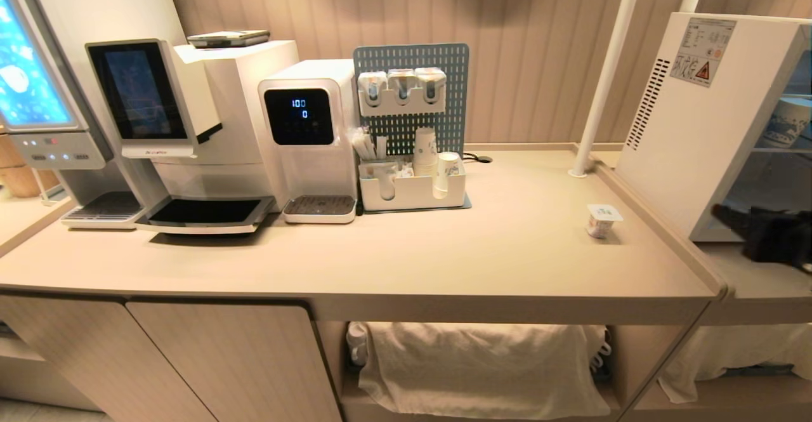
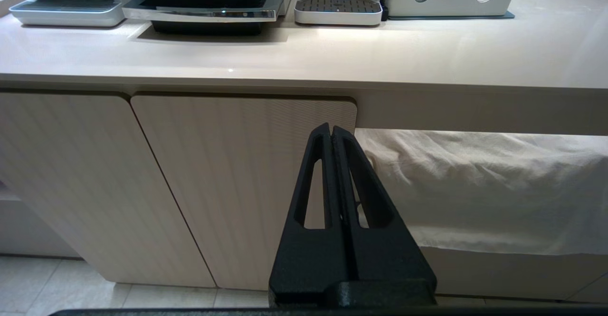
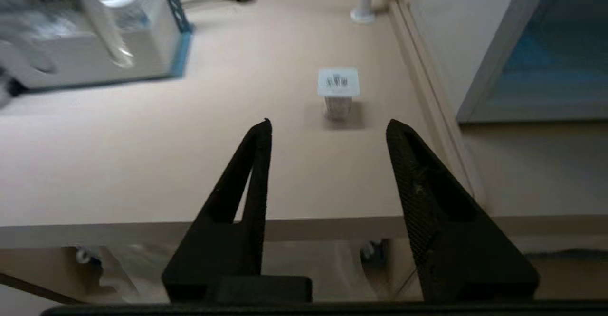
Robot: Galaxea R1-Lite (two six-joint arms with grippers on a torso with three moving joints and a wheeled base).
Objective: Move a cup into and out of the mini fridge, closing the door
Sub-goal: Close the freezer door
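The cup, a tiny white tub with a flat marked top, stands on the beige counter near its right rim. It also shows as the cup, just beyond and between the tips of my open right gripper, which touches nothing and hangs over the counter's front edge. My right arm is a dark blur in front of the mini fridge. The door shows a pale frame round bluish glass; whether it is fully shut is unclear. My left gripper is shut and empty, low before the cabinet fronts.
Coffee machines, a water dispenser and a white organiser with stacked paper cups line the back left. A white pole rises behind the cup. A raised lip separates counter and fridge. A blue-patterned paper cup sits inside the fridge.
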